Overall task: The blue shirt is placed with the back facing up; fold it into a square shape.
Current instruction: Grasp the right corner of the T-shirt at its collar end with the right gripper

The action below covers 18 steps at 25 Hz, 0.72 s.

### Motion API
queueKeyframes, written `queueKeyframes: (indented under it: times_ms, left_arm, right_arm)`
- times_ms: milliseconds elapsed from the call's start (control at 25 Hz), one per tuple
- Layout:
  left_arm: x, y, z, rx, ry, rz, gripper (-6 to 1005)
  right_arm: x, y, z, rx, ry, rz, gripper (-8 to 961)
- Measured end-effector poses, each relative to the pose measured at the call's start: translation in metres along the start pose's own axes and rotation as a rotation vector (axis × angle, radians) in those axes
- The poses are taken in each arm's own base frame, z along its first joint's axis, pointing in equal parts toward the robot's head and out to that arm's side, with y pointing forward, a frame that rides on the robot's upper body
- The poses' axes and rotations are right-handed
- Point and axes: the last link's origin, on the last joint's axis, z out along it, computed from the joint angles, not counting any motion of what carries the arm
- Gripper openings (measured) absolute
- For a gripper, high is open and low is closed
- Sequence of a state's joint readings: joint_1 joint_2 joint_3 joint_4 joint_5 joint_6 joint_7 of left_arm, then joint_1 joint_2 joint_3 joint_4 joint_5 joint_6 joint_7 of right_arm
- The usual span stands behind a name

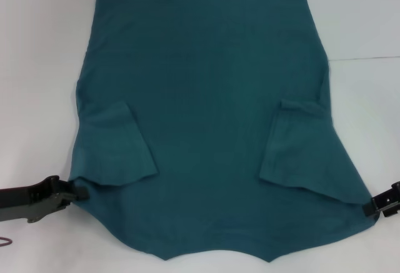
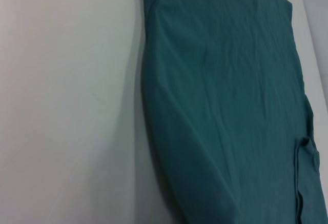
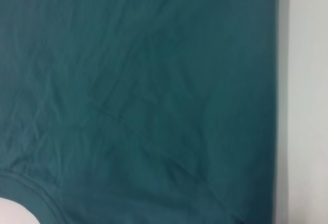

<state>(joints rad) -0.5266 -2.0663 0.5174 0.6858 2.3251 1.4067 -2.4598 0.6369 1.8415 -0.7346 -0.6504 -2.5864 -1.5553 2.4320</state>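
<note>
The blue shirt [image 1: 206, 117] lies spread out on the white table [image 1: 37, 67], plain side up. It fills most of the middle of the head view. Both short sleeves are folded in on top of the body, one at about 8 o'clock and one at about 4 o'clock from the shirt's middle. The near edge of the shirt dips in a curve at 6 o'clock.

The left gripper [image 1: 80, 192] sits low at about 8 o'clock, right at the shirt's near left corner. Its tips touch the cloth edge, and it looks pinched on the corner, though the tips are small and dark.

The right gripper [image 1: 374, 207] sits at about 4 o'clock, at the shirt's near right corner. Only a bit of it shows at the picture's side. It meets the cloth there, but I cannot tell if it is spread or pressed together.

The left wrist view shows the shirt [image 2: 230, 101] lying flat beside bare table [image 2: 66, 101]. The right wrist view is almost filled with wrinkled shirt cloth [image 3: 143, 96].
</note>
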Motion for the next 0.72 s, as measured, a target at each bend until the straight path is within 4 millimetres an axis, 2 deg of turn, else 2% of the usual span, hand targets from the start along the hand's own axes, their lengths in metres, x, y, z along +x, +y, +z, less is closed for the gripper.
queueKeyframes:
  times_ms: [720]
  left_arm:
    - [0.0, -0.002, 0.0, 0.009, 0.009, -0.006, 35]
  right_arm:
    - [-0.005, 0.008, 0.011, 0.023, 0.031, -0.023, 578]
